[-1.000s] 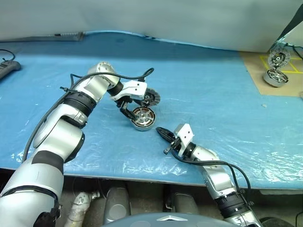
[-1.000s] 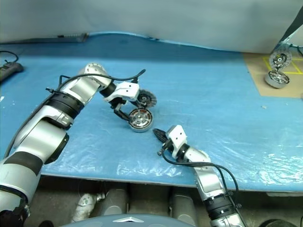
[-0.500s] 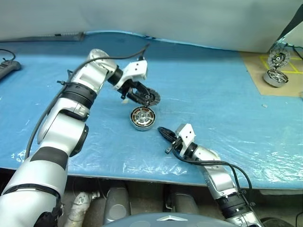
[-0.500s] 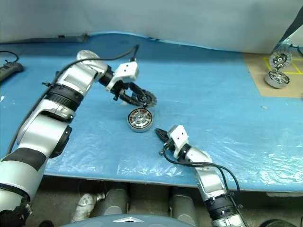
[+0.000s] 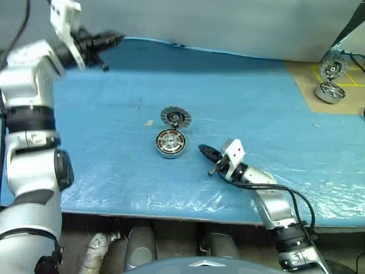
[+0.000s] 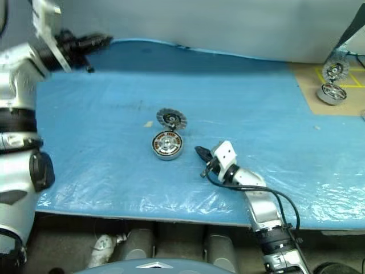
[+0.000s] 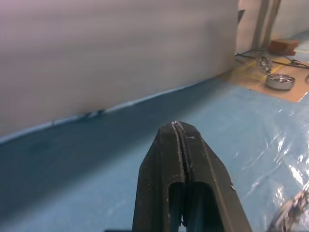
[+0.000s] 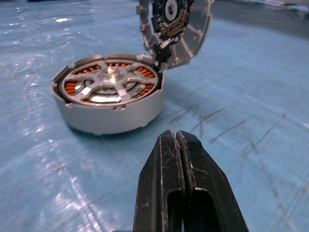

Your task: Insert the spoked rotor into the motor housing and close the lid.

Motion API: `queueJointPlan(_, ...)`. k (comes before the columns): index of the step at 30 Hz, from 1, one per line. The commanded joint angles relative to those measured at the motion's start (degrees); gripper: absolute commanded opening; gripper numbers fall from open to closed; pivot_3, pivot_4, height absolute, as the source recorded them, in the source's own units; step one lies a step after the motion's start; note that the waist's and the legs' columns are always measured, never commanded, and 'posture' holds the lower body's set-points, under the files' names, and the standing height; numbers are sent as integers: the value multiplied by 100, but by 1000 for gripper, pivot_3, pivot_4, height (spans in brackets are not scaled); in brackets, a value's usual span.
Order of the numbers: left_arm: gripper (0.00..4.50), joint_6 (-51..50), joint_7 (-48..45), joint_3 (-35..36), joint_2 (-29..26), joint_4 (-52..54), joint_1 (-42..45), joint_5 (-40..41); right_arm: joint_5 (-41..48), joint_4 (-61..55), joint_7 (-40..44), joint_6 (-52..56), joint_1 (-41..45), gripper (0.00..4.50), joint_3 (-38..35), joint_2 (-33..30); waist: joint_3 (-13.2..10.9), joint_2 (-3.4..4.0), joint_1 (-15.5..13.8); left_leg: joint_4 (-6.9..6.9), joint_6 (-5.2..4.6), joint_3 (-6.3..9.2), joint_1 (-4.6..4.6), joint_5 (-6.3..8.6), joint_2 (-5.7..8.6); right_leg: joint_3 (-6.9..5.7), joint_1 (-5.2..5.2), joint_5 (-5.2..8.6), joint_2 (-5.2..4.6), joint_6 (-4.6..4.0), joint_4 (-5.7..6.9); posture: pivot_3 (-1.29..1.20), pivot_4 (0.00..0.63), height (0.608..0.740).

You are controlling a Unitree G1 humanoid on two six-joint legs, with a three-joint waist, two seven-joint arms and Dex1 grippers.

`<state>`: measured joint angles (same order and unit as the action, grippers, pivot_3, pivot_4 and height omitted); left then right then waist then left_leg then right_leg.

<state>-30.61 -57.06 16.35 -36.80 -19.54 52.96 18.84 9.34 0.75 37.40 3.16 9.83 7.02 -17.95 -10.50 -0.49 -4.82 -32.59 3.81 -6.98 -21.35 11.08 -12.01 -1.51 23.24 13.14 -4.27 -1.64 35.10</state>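
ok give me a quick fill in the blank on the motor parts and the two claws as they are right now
1. The spoked rotor sits inside the ____.
2. The lid, hinged to the motor housing, stands ____.
3. The right claw is ____ and holds nothing.
4. The left claw is raised away from the parts, and its fingers are ____.

Missing words: motor housing; open; shut; shut
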Motion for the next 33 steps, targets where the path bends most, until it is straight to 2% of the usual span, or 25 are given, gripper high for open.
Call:
queueJointPlan(1,25,-126,256,583,89,1763,-1280,618,206,168,94,7,296,0,-230,-52,2,-2,5,-9,-2,0,-9,-1,-2,-2,6,-1,0,1,3,0,150,740)
queueJointPlan(4,25,-448,630,910,528,2986,-2866,1160,272,423,62,58,665,0,-413,-66,2,-1,47,-18,-3,-2,-13,0,-1,-3,7,4,-6,-7,7,0,150,740)
queueJointPlan(5,25,-276,706,856,669,3305,-3311,1142,275,500,30,107,777,0,-461,-72,2,-1,47,-17,-3,-2,-12,1,-2,-2,8,4,-6,-8,7,0,150,740)
queueJointPlan(7,25,-76,913,625,961,3712,-4038,1056,253,652,-71,219,1008,0,-547,-70,2,-2,61,-19,14,-3,-9,12,-13,-3,9,6,0,-10,17,0,150,740)
queueJointPlan(10,25,320,1364,-37,1460,3949,-4638,650,141,801,-228,437,1305,0,-605,-97,1,0,44,-27,-5,-13,-3,2,-24,-3,4,7,2,-12,23,0,150,740)
queueJointPlan(14,25,994,1765,-938,1918,3844,-4914,25,163,845,-390,713,1619,0,-699,-91,1,1,43,-40,-17,-33,20,-6,-24,9,-15,1,-7,-17,27,0,150,740)
queueJointPlan(18,25,1847,1602,-1679,1898,3415,-4992,-517,57,885,-524,982,1915,0,-656,-113,3,6,86,-40,-17,-35,20,-8,-25,12,-8,-2,-3,-13,27,0,150,740)
queueJointPlan(23,25,2477,1646,-1499,2001,2809,-4780,-326,-16,1336,-372,1095,2392,0,-602,-238,3,7,120,-33,-16,-38,11,-10,-26,16,9,-2,4,-13,27,0,150,740)
queueJointPlan(25,25,2701,1617,-1436,1972,2775,-4831,-283,-151,1787,-283,952,2769,0,-528,-304,3,7,131,-33,-15,-40,11,-9,-24,17,8,-2,2,-13,27,0,150,740)
queueJointPlan(33,25,2550,1770,-1418,1926,3222,-5249,-71,-497,4170,252,38,4512,0,-324,-124,3,7,227,-39,-16,-60,14,-9,-30,24,15,-2,-2,-15,37,0,150,740)
